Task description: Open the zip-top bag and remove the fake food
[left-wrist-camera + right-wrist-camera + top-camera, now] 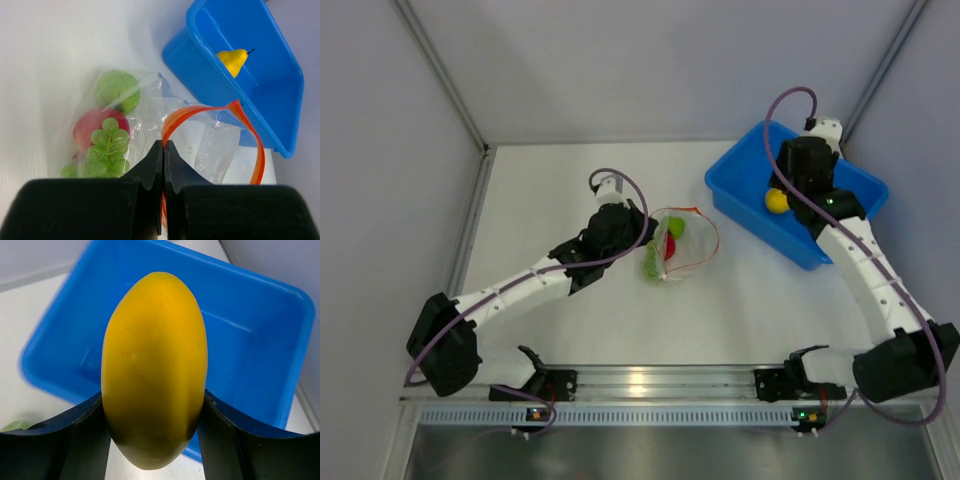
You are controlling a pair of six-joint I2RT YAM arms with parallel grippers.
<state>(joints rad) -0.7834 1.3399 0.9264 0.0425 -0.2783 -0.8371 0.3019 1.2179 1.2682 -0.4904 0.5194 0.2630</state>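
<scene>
From the top view, the clear crinkly zip-top bag (685, 245) is held up over the white surface (620, 330) between the arms, just beside the left gripper (645, 235); the blue plastic bin (740, 190) sits well apart at the far right; red and green shapes show through the plastic, but how the left jaws stand cannot be read from up there; the left wrist view settles it: the black fingers are clenched together on the bag's orange-red zip strip (250, 135), which arches up in an open loop toward the bin; that view alone separates the fake food still inside the bag: a glossy green round fruit (117, 89), a red plastic apple (87, 131) and a bunch of green plastic grapes (106, 145), pressed close together; it also shows a small yellow plastic pear (233, 60) with a dark stem lying in the bin; the right wrist view gives what neither other view does: the right gripper (152, 405), jaws spread about halfway, grasps a smooth yellow oval fruit (154, 340) by its sides, over the bin's interior; from above only one yellow piece appears at that gripper, and which of the two it is I cannot tell
</scene>
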